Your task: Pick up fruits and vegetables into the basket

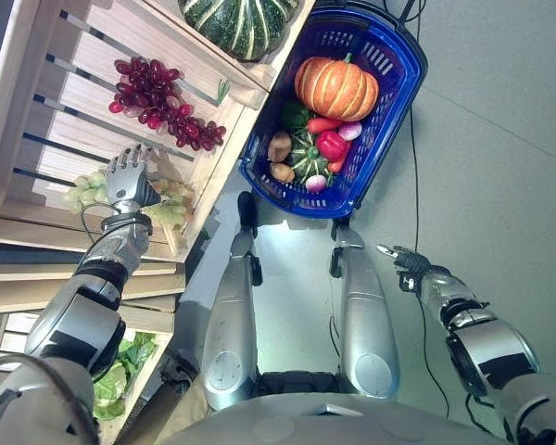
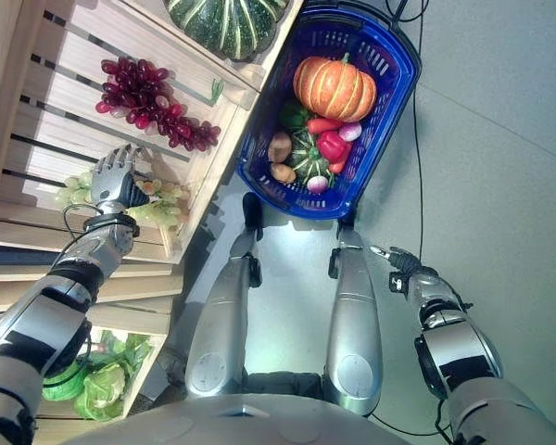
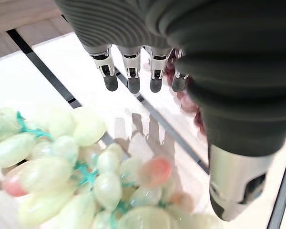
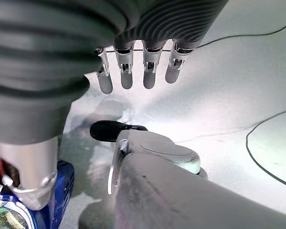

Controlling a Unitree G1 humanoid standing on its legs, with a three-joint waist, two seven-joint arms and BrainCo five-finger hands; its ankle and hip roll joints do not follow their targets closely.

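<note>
Over the green grapes [image 3: 62, 176] on the slatted wooden shelf [image 1: 83, 83] hovers the left hand [image 1: 127, 179], fingers straight and apparently clear of them in its wrist view; red grapes [image 1: 162, 102] lie beyond; blue basket [image 1: 389, 102] holds a pumpkin [image 1: 336, 86]; right hand [image 4: 133, 71] hangs open above the floor [image 1: 500, 139].

- Both arms are showing silver-grey shells with black bands.
- The left hand [image 1: 127, 176] and right hand [image 4: 133, 71] are wearing dark ribbed covers, with silver, dark-tipped fingers.
</note>
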